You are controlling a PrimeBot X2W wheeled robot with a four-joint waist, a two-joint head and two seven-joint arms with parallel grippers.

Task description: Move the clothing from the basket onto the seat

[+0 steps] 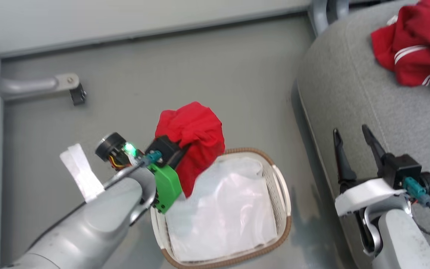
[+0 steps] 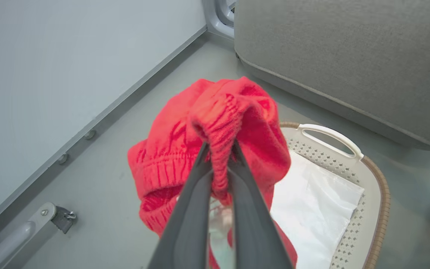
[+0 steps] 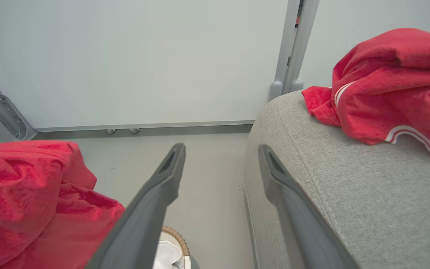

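Observation:
A bunched red garment (image 1: 192, 138) hangs above the far left rim of the white basket (image 1: 280, 186), and my left gripper (image 2: 218, 149) is shut on a fold of this clothing (image 2: 215, 130). The same bundle (image 3: 32, 201) fills the lower left of the right wrist view. Inside the basket lies only its white liner (image 1: 226, 209). A second red garment with white stripes (image 1: 420, 45) lies on the grey seat (image 1: 368, 93), also seen as the garment (image 3: 394, 86) on the cushion (image 3: 368, 194). My right gripper (image 1: 351, 136) stands open over the seat's left edge, holding nothing.
The basket sits on a grey floor (image 1: 200, 67) just left of the seat. A white wall with a metal baseboard (image 1: 144, 33) runs along the back. A grey metal leg with a black foot (image 1: 69, 87) stands at the far left, and a white paper tag (image 1: 82, 172) hangs by my left arm.

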